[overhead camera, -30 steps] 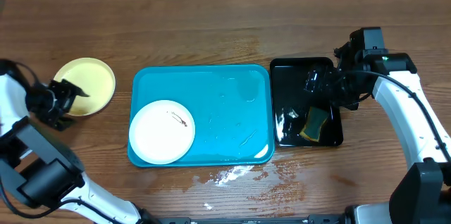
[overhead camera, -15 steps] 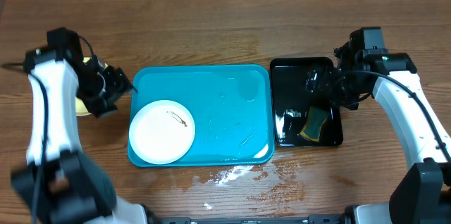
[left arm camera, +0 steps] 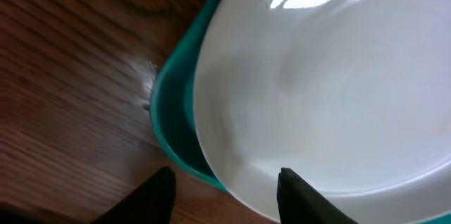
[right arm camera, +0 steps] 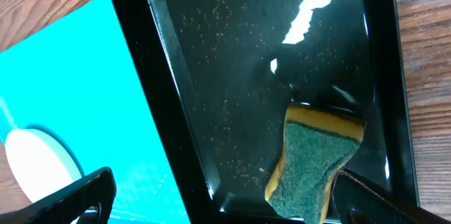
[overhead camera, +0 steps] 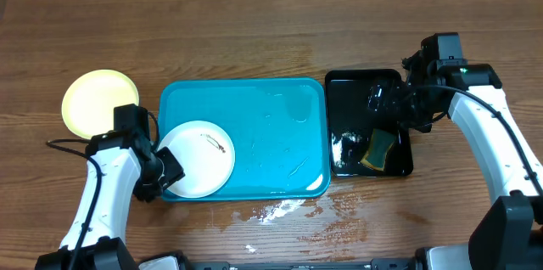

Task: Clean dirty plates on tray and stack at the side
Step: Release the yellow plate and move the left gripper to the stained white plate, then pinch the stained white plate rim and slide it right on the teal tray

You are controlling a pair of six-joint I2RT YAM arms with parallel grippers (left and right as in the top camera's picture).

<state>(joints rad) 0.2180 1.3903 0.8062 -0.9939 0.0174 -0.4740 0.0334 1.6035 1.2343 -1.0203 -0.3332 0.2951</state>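
Observation:
A white plate point(overhead camera: 199, 158) with a small brown smear lies at the front left of the turquoise tray point(overhead camera: 271, 126). A pale yellow-green plate point(overhead camera: 100, 100) lies on the table left of the tray. A second white plate is not in view. My left gripper point(overhead camera: 170, 171) is open at the white plate's left edge. In the left wrist view its fingers point(left arm camera: 225, 182) straddle the plate's rim point(left arm camera: 317, 90) and the tray's rim point(left arm camera: 173, 122). My right gripper point(overhead camera: 389, 104) is open and empty above the black tray, with its fingers point(right arm camera: 225, 196) above the sponge.
A glossy black tray point(overhead camera: 365, 83) stands right of the turquoise tray and holds a yellow-green sponge point(overhead camera: 379, 149), which also shows in the right wrist view point(right arm camera: 317, 160). Wet patches and white foam point(overhead camera: 280, 210) lie on the wooden table in front of the tray.
My left arm has swung from beside the yellow-green plate to the tray's front left corner, at the white plate's edge. The right arm has not moved.

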